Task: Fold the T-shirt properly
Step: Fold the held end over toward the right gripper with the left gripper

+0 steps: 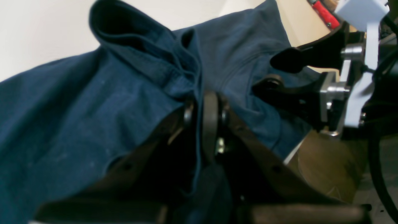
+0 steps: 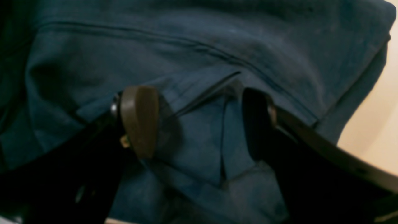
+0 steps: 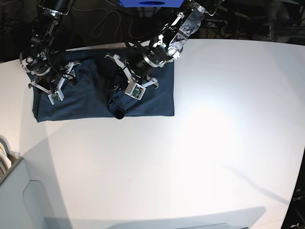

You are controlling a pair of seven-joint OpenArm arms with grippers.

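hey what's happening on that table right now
A two-armed robot is folding a dark blue T-shirt that lies at the far left of a white table. The left gripper is shut on a bunched fold of the cloth. The right gripper stands open over a crease, not yet gripping it.

Base view: high above, looking steeply down on the white table point(image 3: 214, 143), far enough to take in both arms and the whole T-shirt point(image 3: 157, 102). Left wrist view: very close behind the left hand point(image 1: 207, 116), looking along it over gathered cloth toward the right hand point(image 1: 273, 73). Right wrist view: close behind the right hand point(image 2: 199, 121), filled with the same cloth.
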